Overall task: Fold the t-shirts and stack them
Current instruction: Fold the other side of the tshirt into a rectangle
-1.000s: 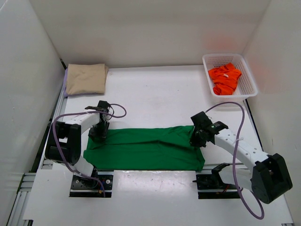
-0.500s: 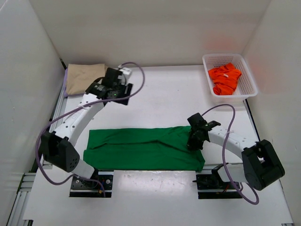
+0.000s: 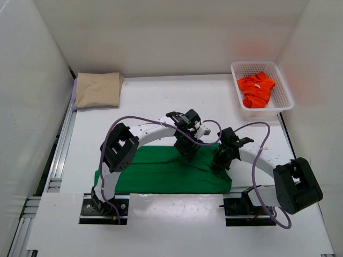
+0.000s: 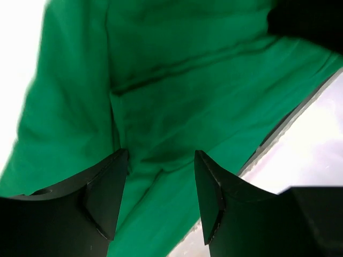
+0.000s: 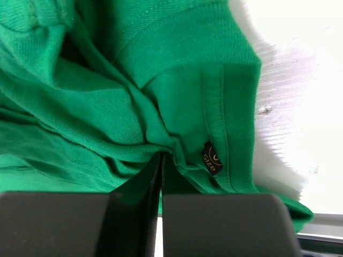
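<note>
The green t-shirt (image 3: pixel 155 171) lies as a long folded strip near the front of the table. My left gripper (image 3: pixel 188 151) hovers open over the strip's middle, and green cloth (image 4: pixel 177 80) shows between its fingers (image 4: pixel 104 198). My right gripper (image 3: pixel 221 160) is shut on a bunched fold of the green t-shirt (image 5: pixel 177 96), beside the collar's black size tag (image 5: pixel 211 159). The folded tan t-shirt (image 3: pixel 97 90) rests at the far left on a lavender one, of which only an edge (image 3: pixel 74 95) shows. The orange-red t-shirt (image 3: pixel 256 90) lies crumpled in the basket.
The white lattice basket (image 3: pixel 236 67) stands at the far right corner. White walls close in the table on three sides. Both arms cross over the green strip close together, with purple cables looping above them.
My left arm has swung from the far left by the tan t-shirt down to the middle of the green strip. The right gripper has kept its hold at the right end.
</note>
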